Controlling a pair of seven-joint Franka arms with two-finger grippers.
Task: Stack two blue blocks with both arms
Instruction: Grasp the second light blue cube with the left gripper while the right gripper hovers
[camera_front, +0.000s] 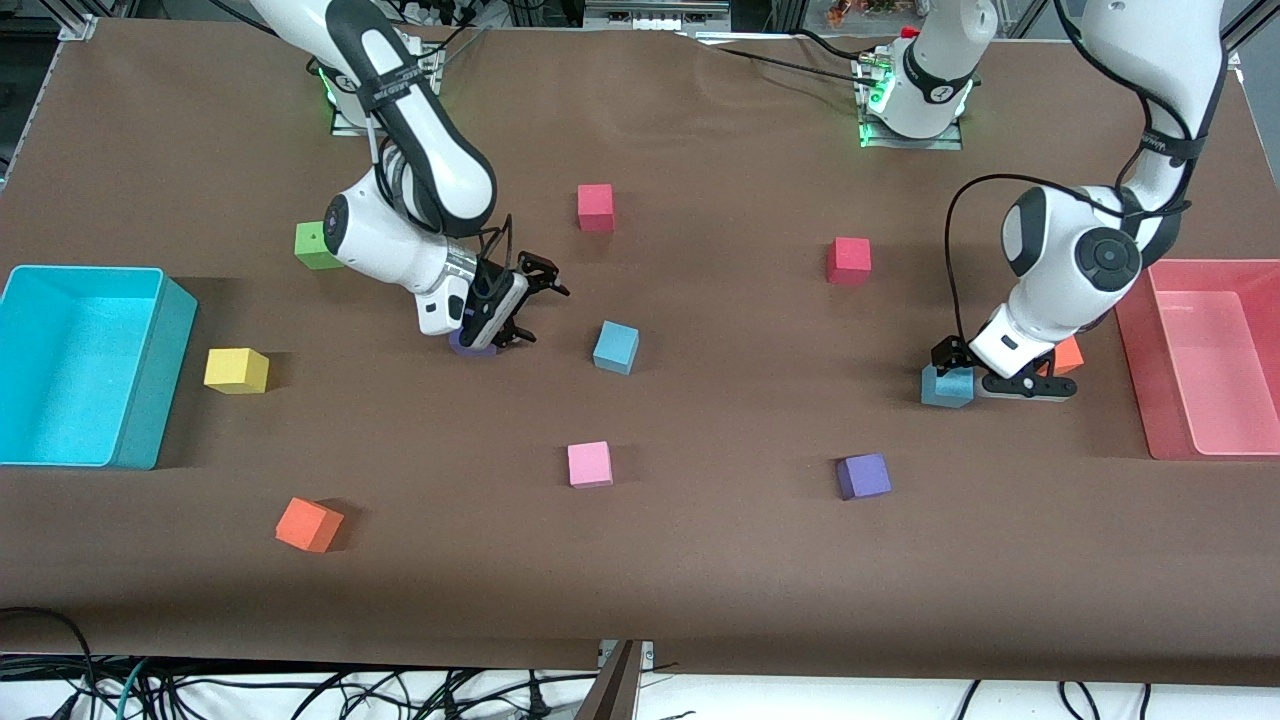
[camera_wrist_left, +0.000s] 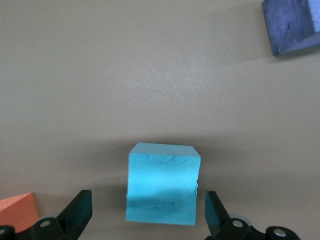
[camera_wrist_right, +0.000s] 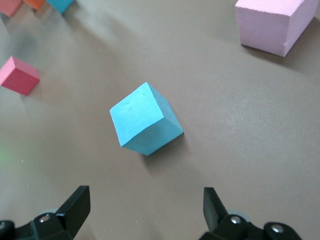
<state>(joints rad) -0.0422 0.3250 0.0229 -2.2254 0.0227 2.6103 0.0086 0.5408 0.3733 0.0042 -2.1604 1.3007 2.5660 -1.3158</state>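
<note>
Brown matte cloth table (camera_front: 700, 560), foam cubes scattered on it.
Right gripper (camera_front: 510, 310) spread wide over a half-hidden purple cube (camera_front: 470, 345), beside blue cube (camera_front: 616, 347); left gripper (camera_front: 985, 375) open, straddling second blue cube (camera_front: 946, 387), orange cube (camera_front: 1068, 354) mostly covered.

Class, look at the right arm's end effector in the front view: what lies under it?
Under the right end effector a purple cube shows partly; most of it is covered. The blue block sits apart, uncovered.
</note>
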